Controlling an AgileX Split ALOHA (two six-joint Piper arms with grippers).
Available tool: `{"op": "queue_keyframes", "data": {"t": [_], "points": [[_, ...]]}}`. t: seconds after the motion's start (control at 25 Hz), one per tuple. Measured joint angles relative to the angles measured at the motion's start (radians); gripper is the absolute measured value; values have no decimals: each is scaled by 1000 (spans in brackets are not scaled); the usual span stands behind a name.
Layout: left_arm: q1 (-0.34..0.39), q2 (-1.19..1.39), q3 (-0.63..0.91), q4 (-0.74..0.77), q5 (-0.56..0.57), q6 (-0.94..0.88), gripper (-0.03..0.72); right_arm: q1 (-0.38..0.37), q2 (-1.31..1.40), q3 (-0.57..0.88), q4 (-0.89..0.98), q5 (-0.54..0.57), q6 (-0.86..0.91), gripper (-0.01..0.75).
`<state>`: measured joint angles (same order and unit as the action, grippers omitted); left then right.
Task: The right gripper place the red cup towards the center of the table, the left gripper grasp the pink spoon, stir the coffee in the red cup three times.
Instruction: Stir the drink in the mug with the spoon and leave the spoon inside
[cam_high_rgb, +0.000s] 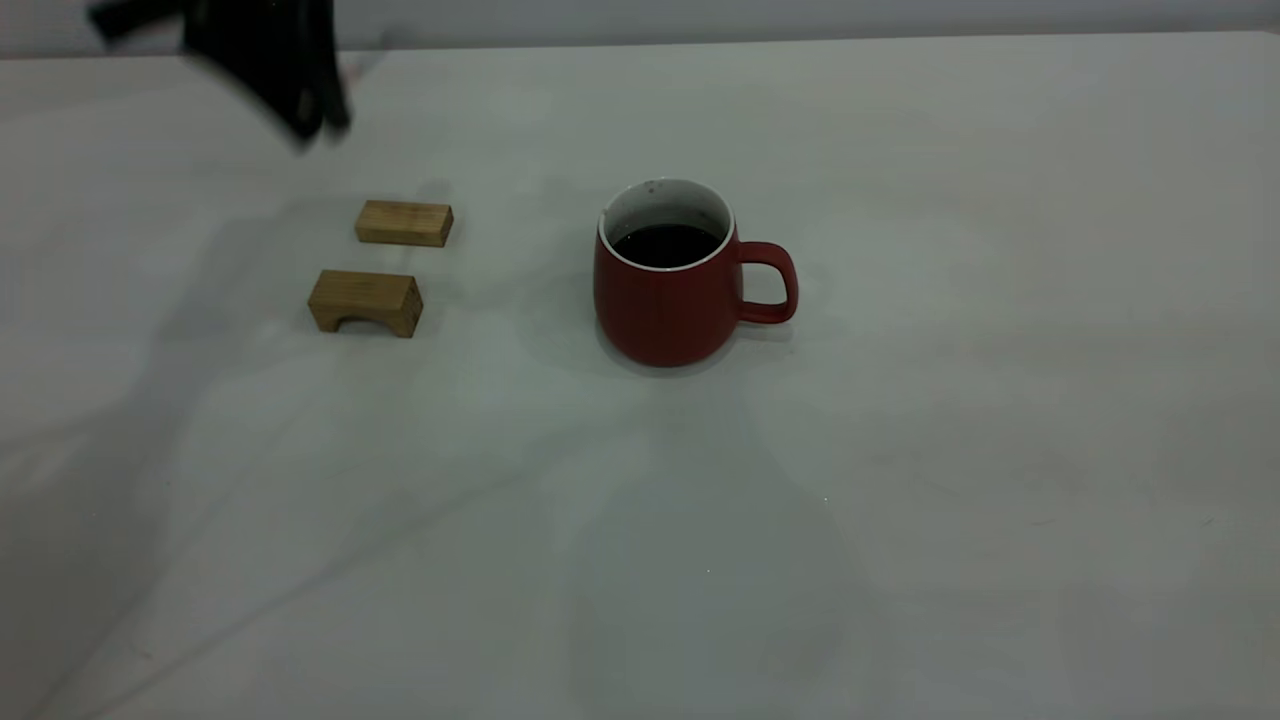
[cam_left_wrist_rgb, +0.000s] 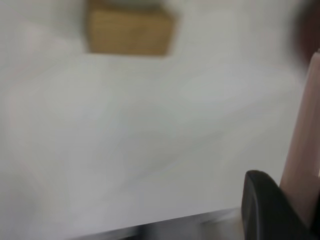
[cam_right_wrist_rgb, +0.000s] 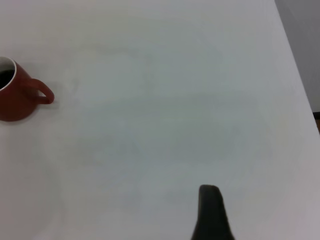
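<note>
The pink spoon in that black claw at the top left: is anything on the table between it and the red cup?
Nothing visible blocks the way. The left gripper holds the pink spoon raised at the table's far left. The two wooden blocks lie lower, left of the red cup, whose coffee is uncovered.

ext cam high, facing arms, wrist cams angled down, red cup (cam_high_rgb: 665, 290) shared w/ right wrist
</note>
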<state>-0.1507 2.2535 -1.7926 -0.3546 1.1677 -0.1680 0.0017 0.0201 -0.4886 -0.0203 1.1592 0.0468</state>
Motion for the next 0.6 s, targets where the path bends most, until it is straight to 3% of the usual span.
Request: {"op": "queue_keyframes", "data": {"t": [0.32,0.6], "points": [[0,2,-59,-320,0,-604,163,0,0,0,0,0,0,586],[-20,2,-60,-631,0,-867,163,0,0,0,0,0,0,586]]}}
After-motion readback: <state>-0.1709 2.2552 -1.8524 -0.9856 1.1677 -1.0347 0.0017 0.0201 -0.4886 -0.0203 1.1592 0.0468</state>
